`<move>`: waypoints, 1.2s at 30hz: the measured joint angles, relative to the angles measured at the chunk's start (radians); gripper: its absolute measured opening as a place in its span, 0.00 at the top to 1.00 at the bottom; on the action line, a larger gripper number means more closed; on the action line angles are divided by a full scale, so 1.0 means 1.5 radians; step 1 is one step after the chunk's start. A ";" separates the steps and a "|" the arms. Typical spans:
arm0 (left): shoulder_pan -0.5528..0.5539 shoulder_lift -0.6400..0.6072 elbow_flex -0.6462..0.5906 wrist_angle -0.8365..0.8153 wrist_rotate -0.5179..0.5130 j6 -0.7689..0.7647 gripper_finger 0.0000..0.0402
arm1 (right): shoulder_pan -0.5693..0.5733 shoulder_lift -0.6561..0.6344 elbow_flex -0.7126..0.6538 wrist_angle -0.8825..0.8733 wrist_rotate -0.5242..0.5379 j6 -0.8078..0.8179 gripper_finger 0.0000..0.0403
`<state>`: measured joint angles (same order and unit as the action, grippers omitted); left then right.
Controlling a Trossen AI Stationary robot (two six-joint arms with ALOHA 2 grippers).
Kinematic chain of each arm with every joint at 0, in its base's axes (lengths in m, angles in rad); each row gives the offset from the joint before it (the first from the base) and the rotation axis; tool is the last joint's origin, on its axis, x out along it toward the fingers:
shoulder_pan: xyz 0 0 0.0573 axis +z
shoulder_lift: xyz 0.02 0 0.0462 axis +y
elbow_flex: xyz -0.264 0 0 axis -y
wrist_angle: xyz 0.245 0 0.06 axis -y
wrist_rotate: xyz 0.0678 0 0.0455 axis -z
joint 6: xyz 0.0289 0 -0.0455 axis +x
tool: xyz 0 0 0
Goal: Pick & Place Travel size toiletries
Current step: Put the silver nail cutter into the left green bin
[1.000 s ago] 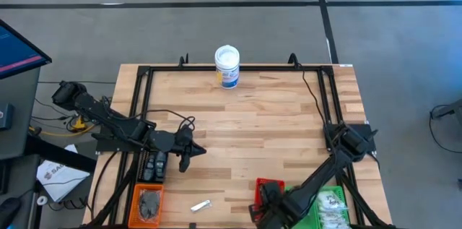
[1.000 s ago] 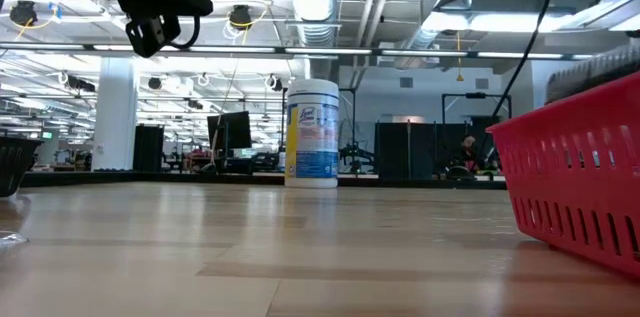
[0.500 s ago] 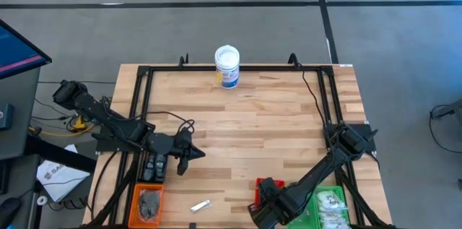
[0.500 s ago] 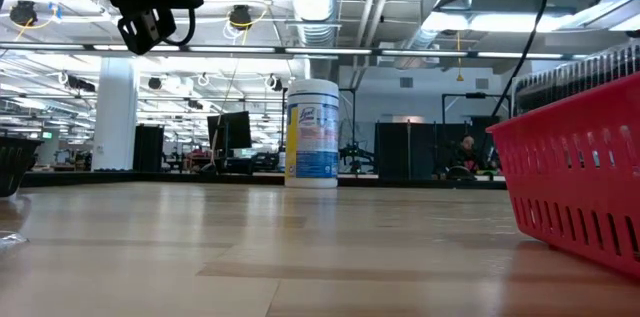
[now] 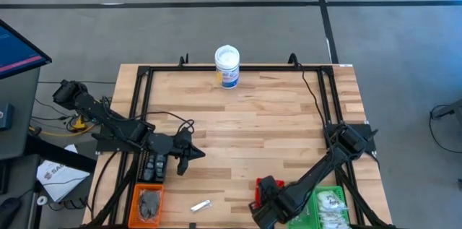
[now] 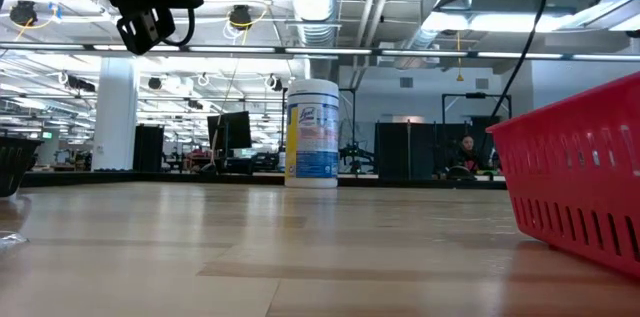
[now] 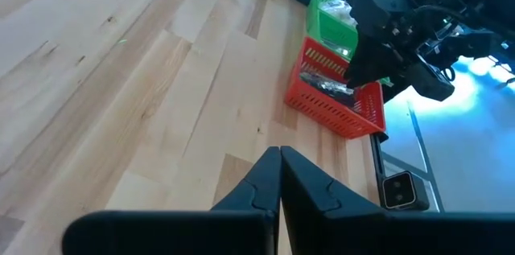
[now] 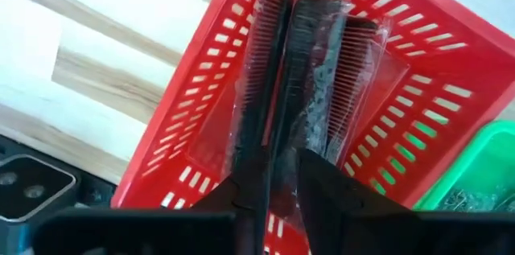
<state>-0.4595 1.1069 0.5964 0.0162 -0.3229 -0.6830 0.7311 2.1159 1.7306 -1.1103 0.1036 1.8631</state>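
Note:
My right gripper (image 5: 262, 211) (image 8: 278, 178) hangs over the red tray (image 5: 273, 183) (image 8: 185, 150) at the table's near edge, slightly open over a slim black comb (image 8: 278, 78) in a clear packet. Two more packeted combs (image 8: 330, 70) lie on the tray floor beside it. My left gripper (image 5: 180, 162) (image 7: 279, 154) is shut and empty, held above the table left of centre. A small silvery sachet (image 5: 200, 205) lies flat on the wood near the orange tray (image 5: 148, 188), which holds grey items. Clear packets with white contents fill the green tray (image 5: 317, 191). My right gripper has its two fingers slightly parted over the black comb near one end (image 8: 272, 146), coming from above and pointing down into the red tray. The comb runs away from the fingers along the tray, level with the other combs; whether it rests on the tray floor I cannot tell.
A tall white tub with a blue label (image 5: 227, 66) (image 6: 312, 132) stands at the table's far edge. A dark tray (image 5: 153, 167) sits under the left arm. A black frame borders the table. Bare wood stretches across the middle between both arms.
My right gripper has opened a little over the red tray: in the low view the dark toothed shape above the tray's rim has sunk out of sight. My left gripper has drifted slightly toward the table's left edge and stays shut.

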 joint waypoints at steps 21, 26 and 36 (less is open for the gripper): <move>-0.068 0.058 0.004 0.002 0.111 -0.030 1.00 | -0.019 -0.002 0.051 0.022 0.039 -0.132 0.85; -0.125 0.144 0.018 -0.002 0.182 -0.057 1.00 | -0.047 -0.002 0.089 0.036 0.073 -0.212 0.85; -0.175 0.357 0.147 -0.001 0.302 -0.038 1.00 | -0.093 -0.003 0.109 0.066 0.095 -0.305 0.85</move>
<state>-0.7219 1.6429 0.8174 0.0147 0.1297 -0.7404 0.5918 2.1120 1.8938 -1.0111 0.2459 1.4059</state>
